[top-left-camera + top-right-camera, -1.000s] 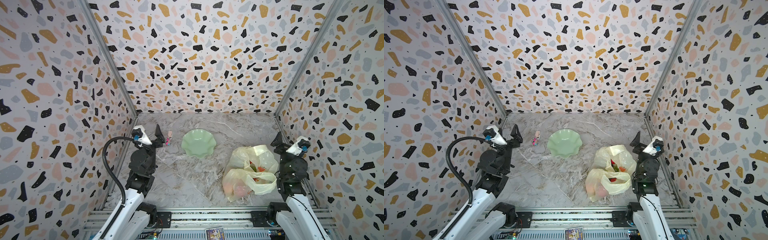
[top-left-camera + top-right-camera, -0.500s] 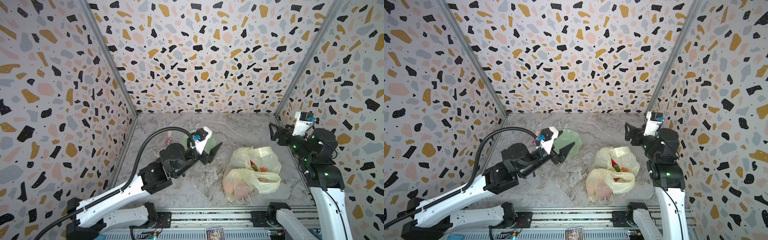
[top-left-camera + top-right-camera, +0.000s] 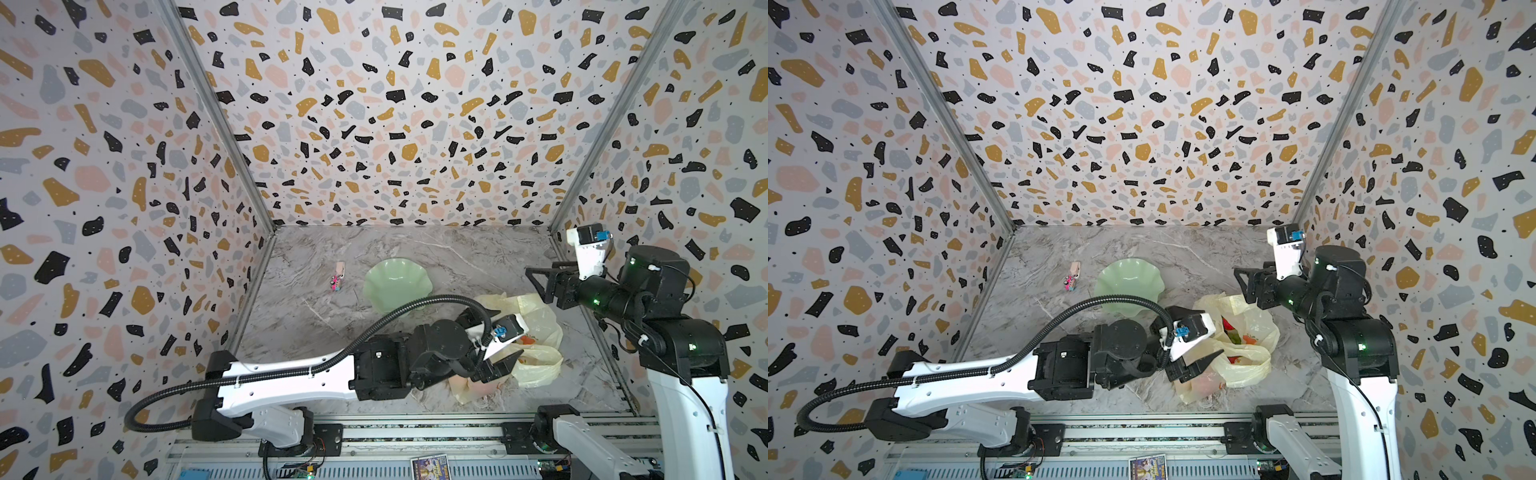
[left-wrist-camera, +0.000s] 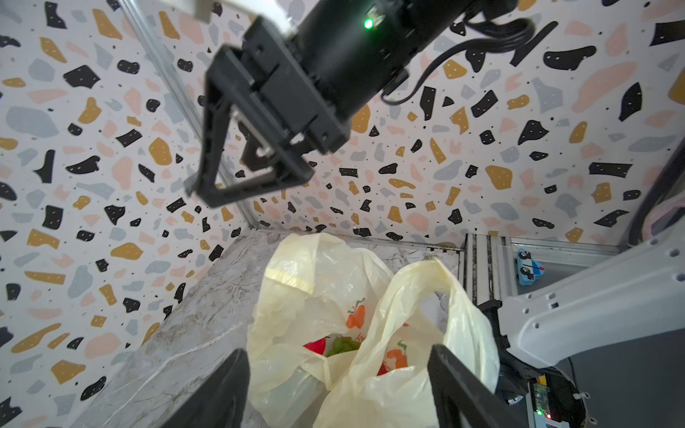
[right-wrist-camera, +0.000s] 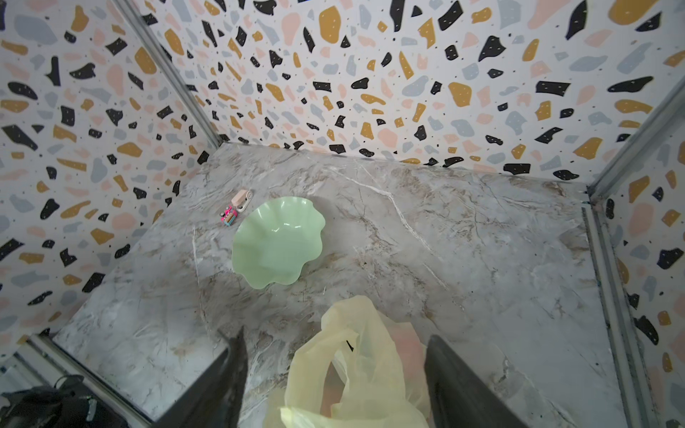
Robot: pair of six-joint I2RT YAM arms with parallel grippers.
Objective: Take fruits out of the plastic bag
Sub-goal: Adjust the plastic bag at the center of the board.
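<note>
Terrazzo-print walls (image 3: 395, 124) box in a grey marble tabletop (image 3: 457, 253). The plastic bag (image 3: 544, 332) lies slumped on it, right below the left gripper (image 4: 337, 350). That gripper's fingers are spread wide to either side of the bag and hold nothing. The right gripper (image 5: 334, 333) hovers above the bag's other end, equally spread and empty. Ahead of its fingertips, past the bag, sits the pale green wavy-rimmed plate (image 5: 278, 241), bare. Through the bag's mouth show a green grape bunch (image 4: 343, 344) and a red fruit (image 4: 315, 345). No fruit lies outside, so I judge the unloading not yet begun. The bag's crinkled top sags over the mouth and will likely hamper reaching in. A pink trinket (image 5: 228, 216) lies just left of the plate.
</note>
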